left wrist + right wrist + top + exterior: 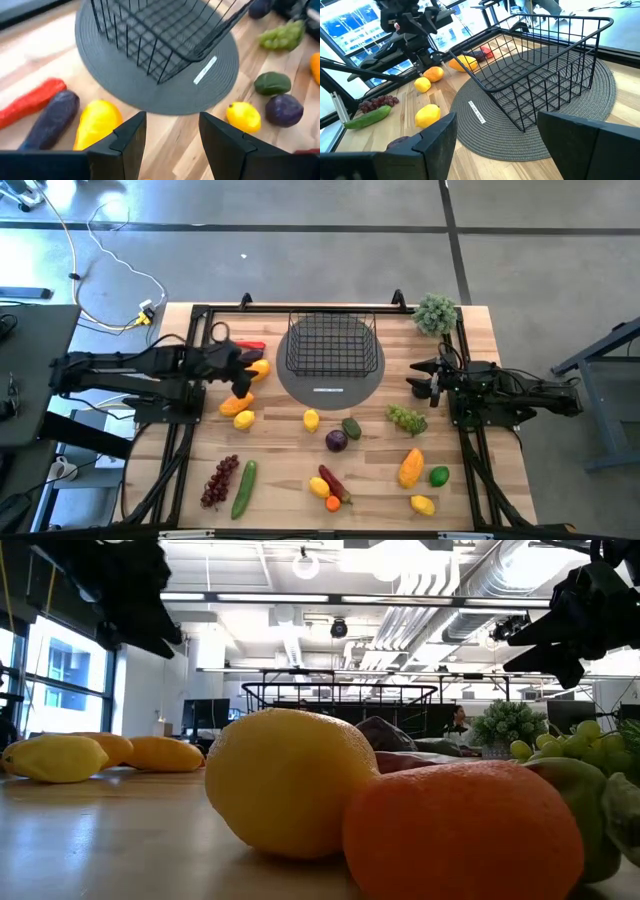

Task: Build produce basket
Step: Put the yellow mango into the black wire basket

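Note:
The black wire-mesh basket (331, 343) stands on a round grey mat (330, 383) at the table's far middle, and it holds nothing that I can see. Produce lies scattered on the wood: a yellow fruit (97, 123), an eggplant (51, 119) and a red chili (30, 102) left of the mat, a lemon (311, 419), a plum (337, 441), grapes (406, 418) and a mango (410, 468) nearer. My left gripper (243, 376) hovers open (170, 135) above the left group. My right gripper (420, 380) is open (495, 140) to the right of the mat.
A bushy potted plant (436, 313) sits at the far right corner. Dark grapes (220, 480) and a cucumber (243, 488) lie near left; a lime (438, 476) and a lemon (423, 504) lie near right. In the low view a lemon (290, 780) and an orange (465, 830) fill the foreground.

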You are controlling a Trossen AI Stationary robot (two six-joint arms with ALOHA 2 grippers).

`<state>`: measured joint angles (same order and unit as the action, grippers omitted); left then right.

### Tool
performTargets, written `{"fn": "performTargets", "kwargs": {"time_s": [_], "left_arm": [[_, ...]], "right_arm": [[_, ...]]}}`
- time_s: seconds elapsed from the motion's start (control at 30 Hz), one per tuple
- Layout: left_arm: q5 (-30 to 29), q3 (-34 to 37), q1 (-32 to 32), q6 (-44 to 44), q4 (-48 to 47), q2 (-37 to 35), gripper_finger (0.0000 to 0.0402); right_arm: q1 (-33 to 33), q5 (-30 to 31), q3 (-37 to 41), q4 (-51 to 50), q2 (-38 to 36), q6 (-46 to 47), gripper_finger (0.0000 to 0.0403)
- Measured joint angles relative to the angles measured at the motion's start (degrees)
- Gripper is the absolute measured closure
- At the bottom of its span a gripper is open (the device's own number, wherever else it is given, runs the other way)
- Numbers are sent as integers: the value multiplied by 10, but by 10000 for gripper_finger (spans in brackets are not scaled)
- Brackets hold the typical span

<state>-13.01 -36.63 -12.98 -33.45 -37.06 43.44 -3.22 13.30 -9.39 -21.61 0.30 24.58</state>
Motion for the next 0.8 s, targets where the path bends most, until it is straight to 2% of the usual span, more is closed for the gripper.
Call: {"fn": "performTargets", "kwargs": {"time_s": [0.23,0.5,0.63,0.8], "left_arm": [[71,-57,-83,26,-77,92,229],[99,-97,-138,68,-131,167,218],[111,-98,-160,89,-130,180,177],[109,-98,-176,146,-136,200,97]], "right_arm": [[0,0,0,0,0,0,146],[0,0,0,0,0,0,146],[0,0,0,0,0,0,146],[0,0,0,0,0,0,146]]}}
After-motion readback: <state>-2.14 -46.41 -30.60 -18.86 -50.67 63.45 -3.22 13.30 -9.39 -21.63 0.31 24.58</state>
